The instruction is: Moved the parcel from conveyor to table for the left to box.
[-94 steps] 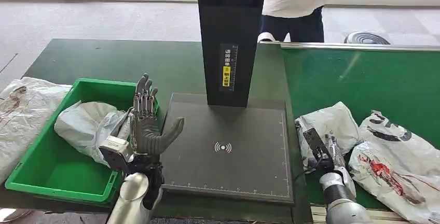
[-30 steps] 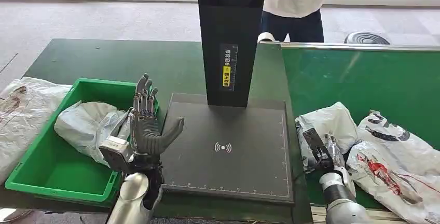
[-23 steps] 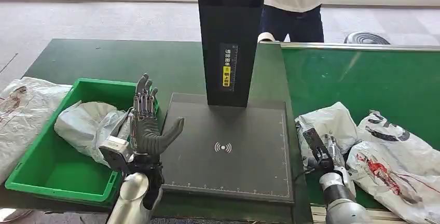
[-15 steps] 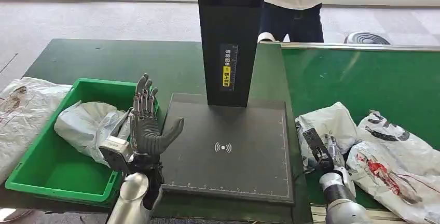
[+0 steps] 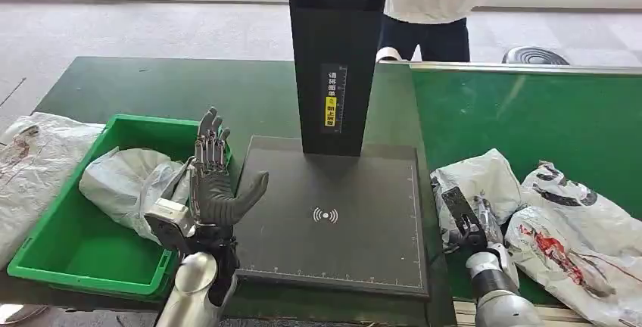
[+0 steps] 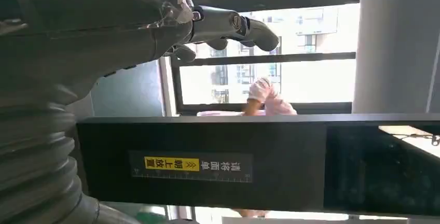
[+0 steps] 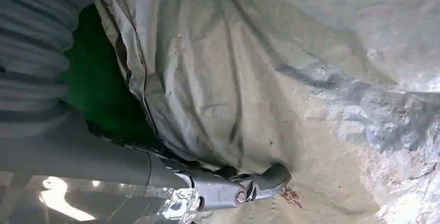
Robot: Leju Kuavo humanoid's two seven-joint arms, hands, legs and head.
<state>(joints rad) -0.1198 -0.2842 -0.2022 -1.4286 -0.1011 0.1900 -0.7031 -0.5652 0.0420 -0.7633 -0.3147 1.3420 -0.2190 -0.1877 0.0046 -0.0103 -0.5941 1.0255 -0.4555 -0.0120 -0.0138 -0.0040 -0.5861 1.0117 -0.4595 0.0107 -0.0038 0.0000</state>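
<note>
Here, two green surfaces are seen side by side: a dark green table (image 5: 151, 85) and, to its right, a brighter conveyor (image 5: 530, 115) with a metal rim. A flat black scanner plate (image 5: 333, 213) with a tall black column (image 5: 337, 54) stands on the table. A green plastic box (image 5: 68, 251) holds one crumpled grey bag (image 5: 125, 183). Two plastic parcels lie on the conveyor: a grey parcel (image 5: 477, 183) and a white printed parcel (image 5: 583, 244). The left hand (image 5: 216, 183) is held upright, fingers spread, empty. The right hand (image 5: 469, 225) is pressed against the grey parcel; its grip cannot be told.
</note>
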